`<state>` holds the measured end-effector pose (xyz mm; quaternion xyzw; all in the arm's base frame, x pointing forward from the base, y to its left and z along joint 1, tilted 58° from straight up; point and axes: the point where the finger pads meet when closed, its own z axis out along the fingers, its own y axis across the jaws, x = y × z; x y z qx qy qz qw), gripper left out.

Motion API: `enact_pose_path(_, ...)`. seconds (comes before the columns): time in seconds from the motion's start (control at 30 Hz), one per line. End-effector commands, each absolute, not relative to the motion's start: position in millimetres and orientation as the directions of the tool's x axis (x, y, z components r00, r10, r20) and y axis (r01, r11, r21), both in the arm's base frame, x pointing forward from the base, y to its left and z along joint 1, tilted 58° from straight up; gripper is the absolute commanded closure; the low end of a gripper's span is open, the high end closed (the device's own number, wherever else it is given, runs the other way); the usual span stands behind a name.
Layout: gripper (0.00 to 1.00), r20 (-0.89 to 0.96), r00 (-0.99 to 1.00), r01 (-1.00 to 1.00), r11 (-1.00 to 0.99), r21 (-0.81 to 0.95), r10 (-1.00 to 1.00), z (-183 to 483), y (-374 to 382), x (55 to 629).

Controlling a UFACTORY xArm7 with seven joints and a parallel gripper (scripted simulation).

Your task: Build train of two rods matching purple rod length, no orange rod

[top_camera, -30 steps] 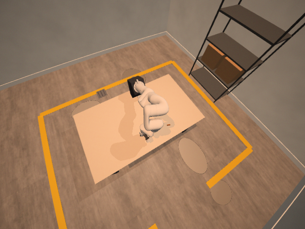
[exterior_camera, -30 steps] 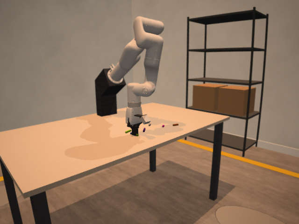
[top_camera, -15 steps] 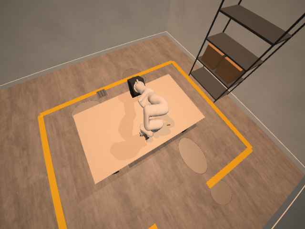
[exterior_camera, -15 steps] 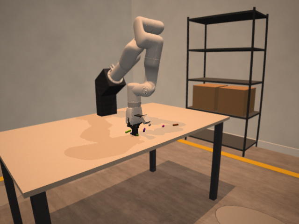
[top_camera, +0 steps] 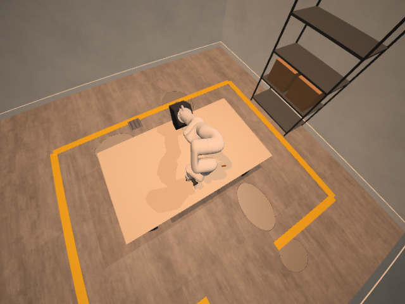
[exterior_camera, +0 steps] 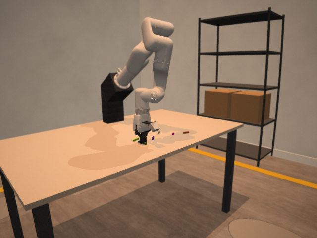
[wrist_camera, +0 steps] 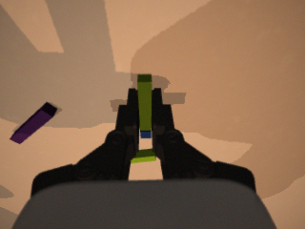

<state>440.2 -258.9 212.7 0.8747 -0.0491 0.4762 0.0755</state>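
Now the gripper (wrist_camera: 145, 135) pinches the lime rod (wrist_camera: 145, 102) low over the table (exterior_camera: 77, 158), blue rod (wrist_camera: 146, 135) at its near end; keep them collinear, ends nearly touching, before releasing; purple rod (wrist_camera: 33, 123) lies well aside.

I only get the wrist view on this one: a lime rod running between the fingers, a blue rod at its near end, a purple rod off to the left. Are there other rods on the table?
Observer: Yes. The exterior view shows three more past the purple rod: a grey rod, a magenta rod and an orange rod, each lying apart from the others.
Operator: Where on the table is this happening?
Observer: In the top view the gripper is close to the long edge of the table, on the side opposite the arm's black base.
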Motion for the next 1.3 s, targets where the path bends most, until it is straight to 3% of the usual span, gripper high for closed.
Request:
enact_pose_path(0.0,0.88,0.841,0.541,-0.159,-0.984,0.085,-0.015,213,-260,440)
enact_pose_path(0.23,0.84,0.841,0.541,-0.159,-0.984,0.085,-0.015,213,-260,440)
enact_pose_path(0.37,0.76,0.841,0.541,-0.159,-0.984,0.085,-0.015,213,-260,440)
enact_pose_path(0.87,0.76,0.841,0.541,-0.159,-0.984,0.085,-0.015,216,-259,436)
enact_pose_path(1.27,0.76,0.841,0.541,-0.159,-0.984,0.085,-0.015,249,-248,385)
